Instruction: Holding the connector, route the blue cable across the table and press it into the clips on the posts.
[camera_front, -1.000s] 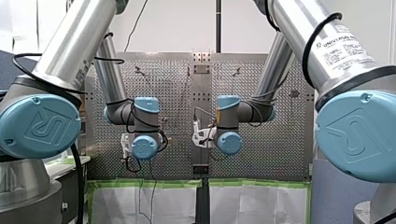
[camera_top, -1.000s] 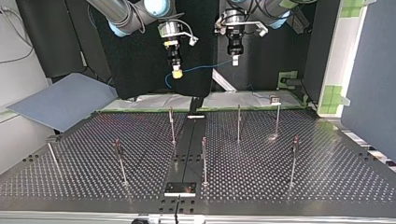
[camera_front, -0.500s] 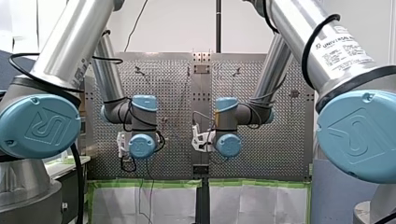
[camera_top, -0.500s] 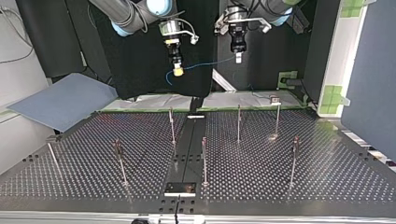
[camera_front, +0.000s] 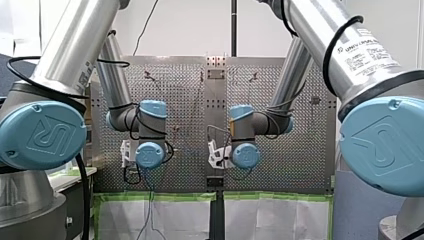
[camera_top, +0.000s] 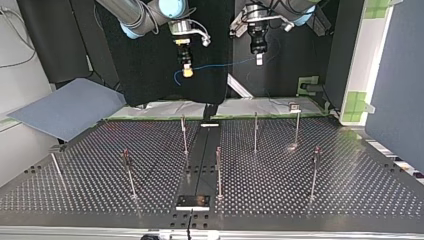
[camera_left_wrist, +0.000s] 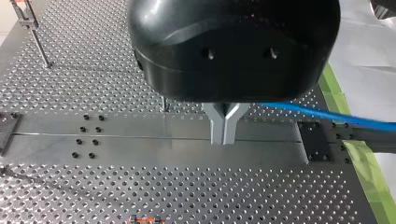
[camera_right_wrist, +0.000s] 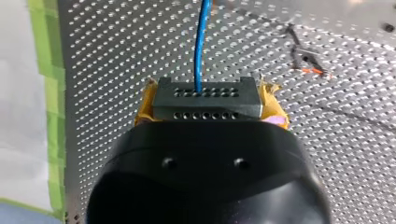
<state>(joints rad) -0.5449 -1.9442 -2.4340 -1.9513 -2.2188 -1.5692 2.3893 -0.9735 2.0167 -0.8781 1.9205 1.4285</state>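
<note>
Carrying step: my right gripper (camera_top: 187, 71) clamps the connector (camera_right_wrist: 208, 99), my left gripper (camera_left_wrist: 224, 133) is closed on the blue cable (camera_left_wrist: 327, 115), both above the table (camera_top: 300, 200); next, descend to a post (camera_top: 184, 135)

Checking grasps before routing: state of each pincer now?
Left pincer: closed on the blue cable.
Right pincer: closed on the connector.

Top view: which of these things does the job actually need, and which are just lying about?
For the job:
thin blue cable, pinched in my left arm's jaws;
dark grey perforated connector block, in my right arm's jaws;
thin metal posts with clips;
perforated metal table.

Lying about:
flat grey-blue board;
white paper sheets edged with green tape.
</note>
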